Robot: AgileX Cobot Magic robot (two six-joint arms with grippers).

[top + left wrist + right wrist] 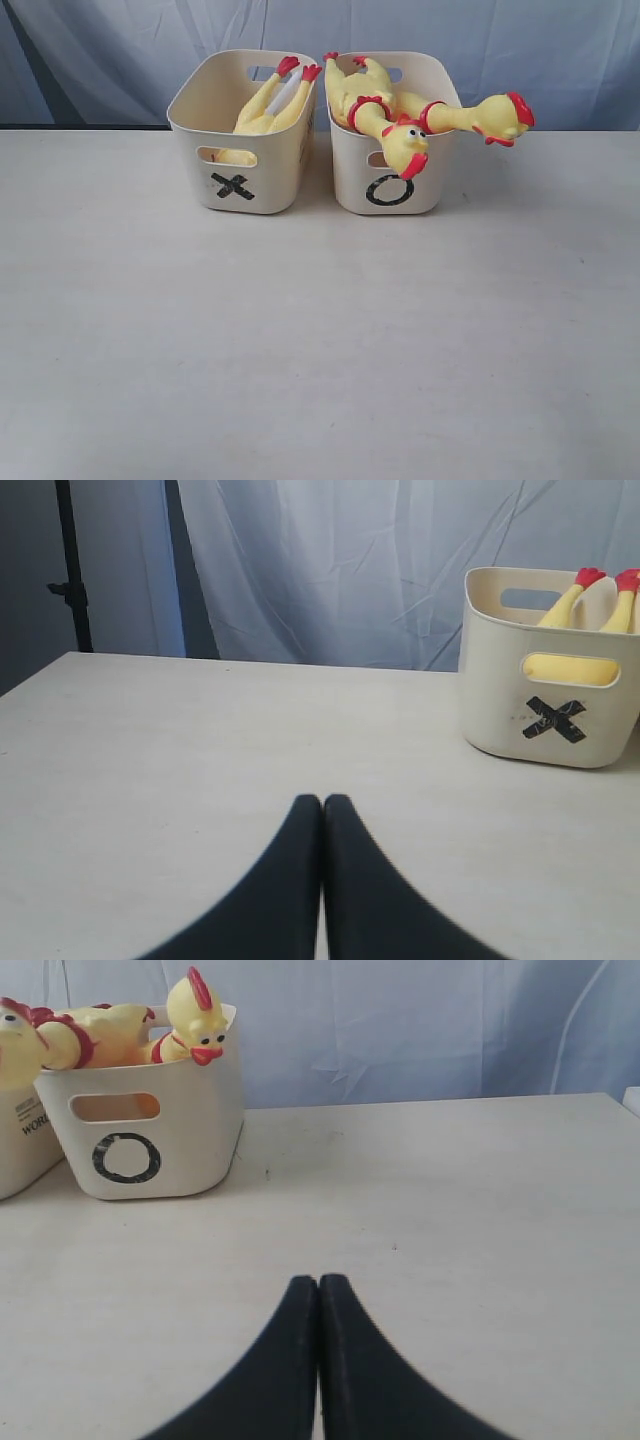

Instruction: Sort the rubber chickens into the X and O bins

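While one rubber chicken (265, 108) lies down inside the X bin (275, 180), its red feet poking up near the back rim and a patch of yellow body showing through the front slot handle, the other two share the O bin (350, 175) next door. Of those, the second chicken (405, 148) droops its head over the front rim, hanging just above the black O (389, 190) and covering part of the slot handle. The third chicken (500, 115) stretches its neck over the bin's right-hand rim, so its head and red comb hang out in the air beyond the wall. Both have their red feet up at the back of the tub. The head of the one in the X bin is hidden from where I stand. The two cream bins sit side by side at the far part of the pale tabletop (300, 350), the X one to the left, the gap between them so narrow I cannot tell whether they touch. A black X (232, 186) marks the front wall of the left tub. Behind them hangs a wrinkled bluish cloth backdrop (150, 50). Nearer to me, well apart from the bins, the left end effector (322, 805) has its black fingers pressed together on nothing, over bare tabletop, and the right end effector (318, 1282) is likewise closed and empty.
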